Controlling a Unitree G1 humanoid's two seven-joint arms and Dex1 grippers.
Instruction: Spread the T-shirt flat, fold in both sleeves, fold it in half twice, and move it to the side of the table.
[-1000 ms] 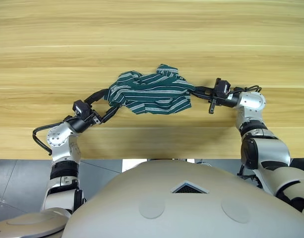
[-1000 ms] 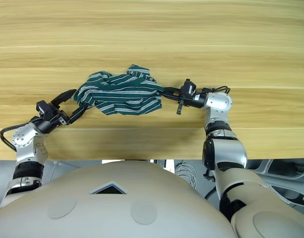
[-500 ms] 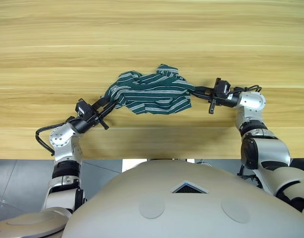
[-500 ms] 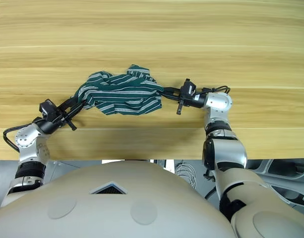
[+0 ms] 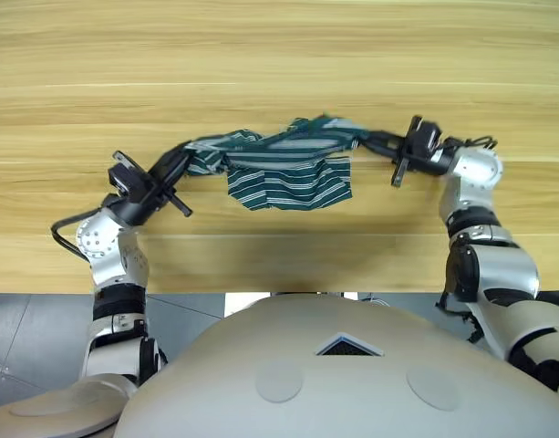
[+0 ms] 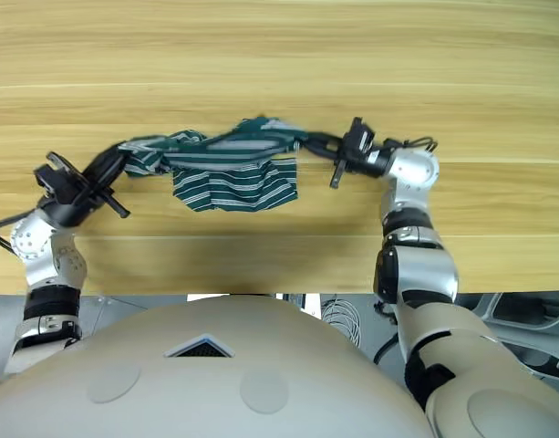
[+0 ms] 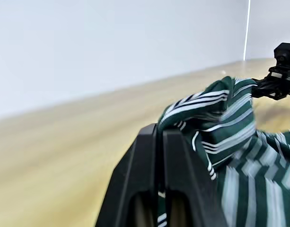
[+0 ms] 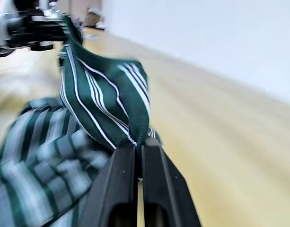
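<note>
We see the green, white-striped T-shirt (image 5: 284,169) held up along its upper edge between the two grippers, over the near middle of the wooden table (image 5: 279,55). The left gripper (image 5: 186,155) has its two black fingers (image 7: 145,156) pressed together on the shirt's left end, and the left wrist view shows a fold of striped cloth pinched at their tips. The right gripper (image 5: 363,139) likewise clamps the shirt's right end. In the right wrist view a bunched fold of fabric rises from between its closed tips. Between the two holds the top edge runs from left to right as a twisted, taut band. Below it a wider panel of cloth hangs toward the near edge of the table, its stripes roughly level. The lower hem seems to rest on the tabletop, though from the head camera we cannot say for sure whether it touches or hangs just above. The garment is bunched and crumpled rather than flat. Both arms reach in from the near edge of the table, with the grippers well apart, one at each end of the shirt.
</note>
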